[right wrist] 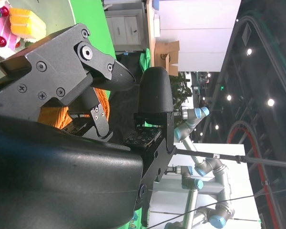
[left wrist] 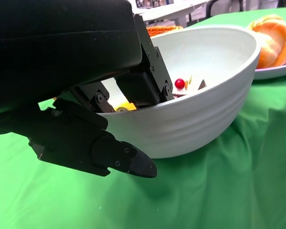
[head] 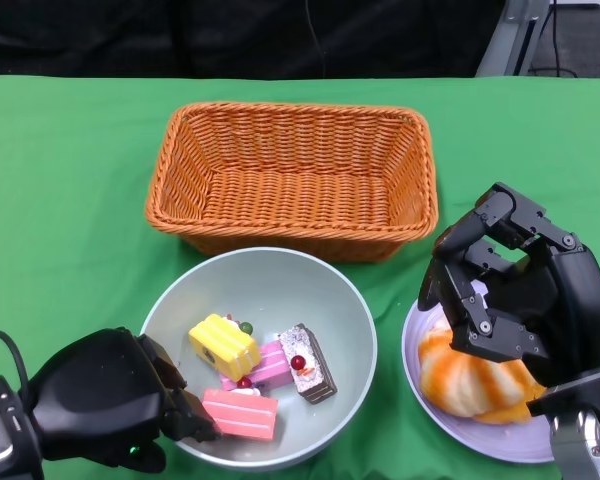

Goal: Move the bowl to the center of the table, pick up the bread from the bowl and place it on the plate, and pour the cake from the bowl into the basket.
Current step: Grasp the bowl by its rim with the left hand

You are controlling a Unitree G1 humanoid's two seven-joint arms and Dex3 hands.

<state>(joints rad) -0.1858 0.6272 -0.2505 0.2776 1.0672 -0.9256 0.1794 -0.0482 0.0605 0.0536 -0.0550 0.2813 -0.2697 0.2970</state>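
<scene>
A wicker basket (head: 293, 178) sat at twelve o'clock. The bowl (head: 263, 278) of cake pieces (head: 263, 372) lay at six, the left hand open at its rim. At four o'clock, bread (head: 470, 378) rested on the plate (head: 416, 355), the right hand (head: 505, 285) closed above.

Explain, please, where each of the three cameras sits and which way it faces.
Head view: above the table, looking down at basket, bowl, plate; both hands show.
Right wrist view: behind the right hand, facing across the room; basket partly shows.
Left wrist view: behind the left hand, low, facing the bowl's side.
Head and left wrist views share bowl, bread and plate.
</scene>
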